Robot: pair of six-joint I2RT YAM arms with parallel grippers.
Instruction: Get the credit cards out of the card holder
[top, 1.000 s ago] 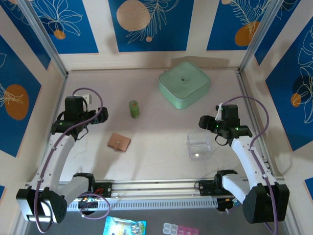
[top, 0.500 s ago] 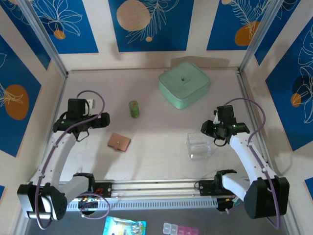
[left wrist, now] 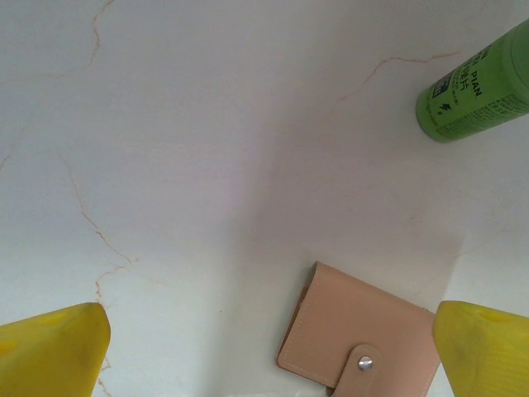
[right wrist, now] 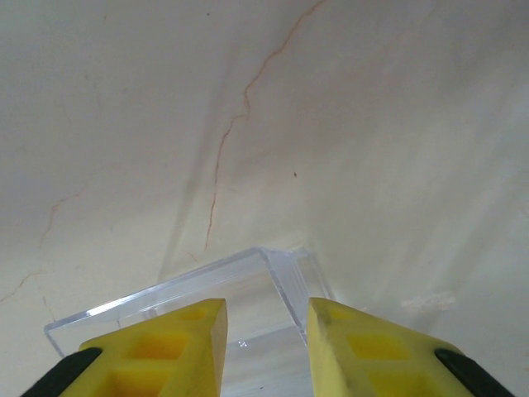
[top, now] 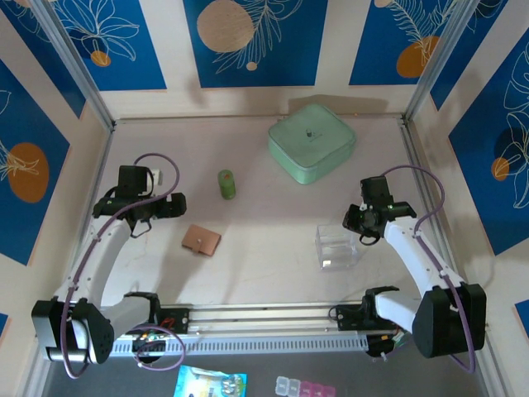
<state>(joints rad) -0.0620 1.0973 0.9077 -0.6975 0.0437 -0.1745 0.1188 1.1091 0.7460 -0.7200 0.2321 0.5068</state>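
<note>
left pincer point(left wrist: 269, 313), spread wide, hangs just far-left of the holder point(left wrist: 359, 339), snapped shut on the bench point(left wrist: 207, 124). centre it under the pincer before descending; right pincer point(right wrist: 264, 318), narrowly parted, hovers over the box point(right wrist: 165, 294).

One each: card holder point(top: 201, 240), bottle point(top: 226, 184), box point(top: 336, 246), container point(top: 312, 141)

Card holder point(left wrist: 359, 339), between the left fingers point(left wrist: 50, 347): tan leather-like skin, matt and smooth; its flap carries a shiny metal snap stud point(left wrist: 359, 361).
Bottle point(left wrist: 475, 83), ahead of the left fingers: green plastic, slight sheen, printed label.
Box point(right wrist: 207, 289), just ahead of the right fingers point(right wrist: 178, 343): clear hard plastic, glossy.
Fingers, both pairs: yellow plastic, matt.
Table point(left wrist: 207, 124): pale, matt, thinly veined like marble.
</note>
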